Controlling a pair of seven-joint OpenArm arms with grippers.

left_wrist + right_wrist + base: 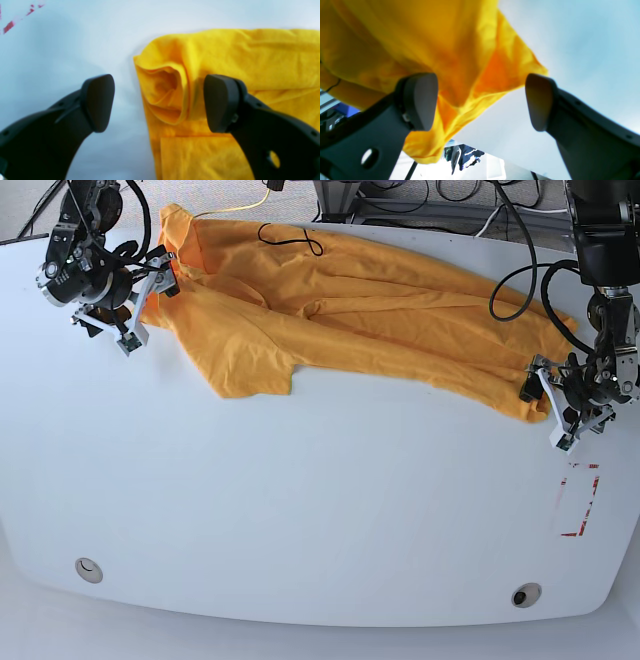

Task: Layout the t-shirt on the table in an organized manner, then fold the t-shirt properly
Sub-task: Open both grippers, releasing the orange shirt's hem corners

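t-shirt point(340, 320) lies spread but wrinkled across the far half of the table point(300, 510), one sleeve folded toward the middle. Left end effector point(159, 103) sits at its hem corner, jaws apart, nothing gripped. Right end effector point(481, 101) at the opposite end, jaws apart, cloth loose between them.

open left pincer point(159, 103), t-shirt point(250, 65) corner, table point(62, 50)

T-shirt point(340, 320) far edge hangs past tabletop point(300, 530) rim, hidden. Black drawing point(290, 237) too small to read. Red tape point(15, 20) cut by frame edge, blurred.
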